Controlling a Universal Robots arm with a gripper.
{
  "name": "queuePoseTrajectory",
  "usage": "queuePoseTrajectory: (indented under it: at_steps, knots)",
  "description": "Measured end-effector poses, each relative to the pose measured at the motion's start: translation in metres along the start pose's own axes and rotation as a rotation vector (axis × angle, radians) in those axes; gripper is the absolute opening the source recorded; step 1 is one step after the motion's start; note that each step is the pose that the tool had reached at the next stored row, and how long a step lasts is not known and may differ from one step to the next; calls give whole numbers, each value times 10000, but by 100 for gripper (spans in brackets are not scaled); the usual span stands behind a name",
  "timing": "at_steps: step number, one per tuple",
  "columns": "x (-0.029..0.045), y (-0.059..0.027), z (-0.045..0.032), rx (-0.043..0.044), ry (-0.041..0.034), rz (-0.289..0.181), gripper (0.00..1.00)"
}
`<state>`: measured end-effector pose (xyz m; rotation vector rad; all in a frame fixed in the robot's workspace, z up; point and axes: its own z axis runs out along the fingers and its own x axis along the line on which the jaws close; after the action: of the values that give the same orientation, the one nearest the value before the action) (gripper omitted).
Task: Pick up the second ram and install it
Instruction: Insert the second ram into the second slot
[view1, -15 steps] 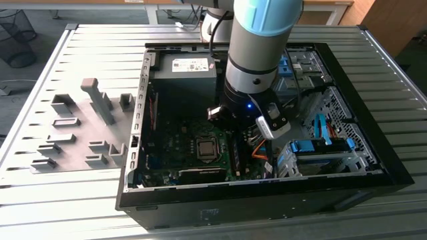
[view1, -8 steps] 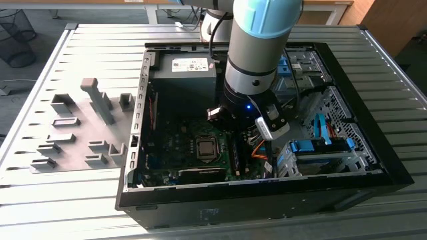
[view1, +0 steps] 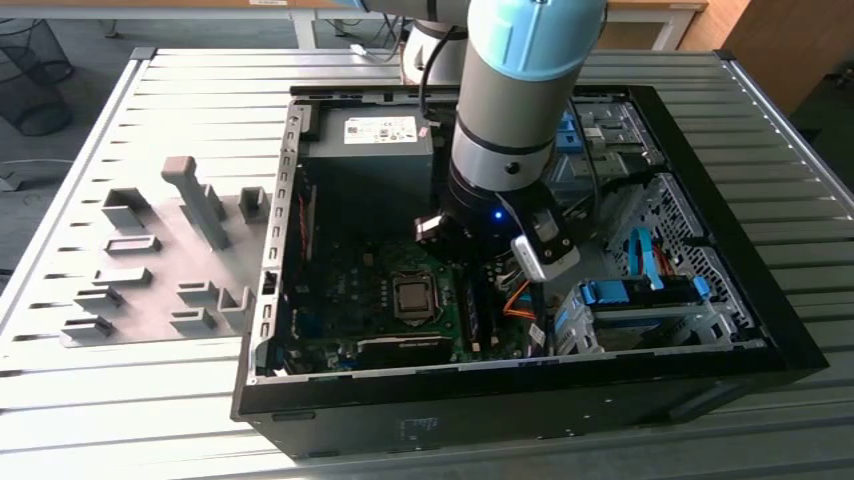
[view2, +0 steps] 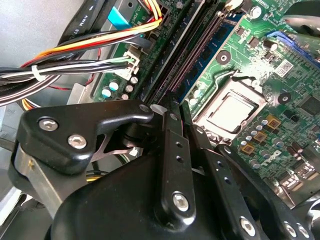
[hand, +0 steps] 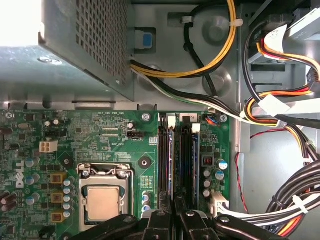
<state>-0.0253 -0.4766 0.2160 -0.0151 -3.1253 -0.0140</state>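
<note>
Reached steeply down into the open computer case (view1: 534, 400), with the arm (view1: 514, 130) near upright and the wrist just beside the processor socket (view1: 414, 297). Hung the gripper (hand: 175, 217) low over the memory slots next to that socket, in both wrist views. Pinched the fingertips (view2: 172, 117) close together, at the second ram (hand: 171, 160), with any contact hidden. Stood the stick on edge in the second slot from the socket, running straight out from between the fingertips.

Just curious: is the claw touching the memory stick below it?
Cannot tell. In the first wrist view, the claw overlaps the memory stick, hiding any contact.
</note>
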Motion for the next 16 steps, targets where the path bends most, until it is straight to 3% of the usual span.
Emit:
queuePoseTrajectory:
  at_steps: [8, 16]
  knots:
    - [0, -1, 20, 3, 5, 0, 14]
    - [-6, 0, -6, -1, 28, -1, 14]
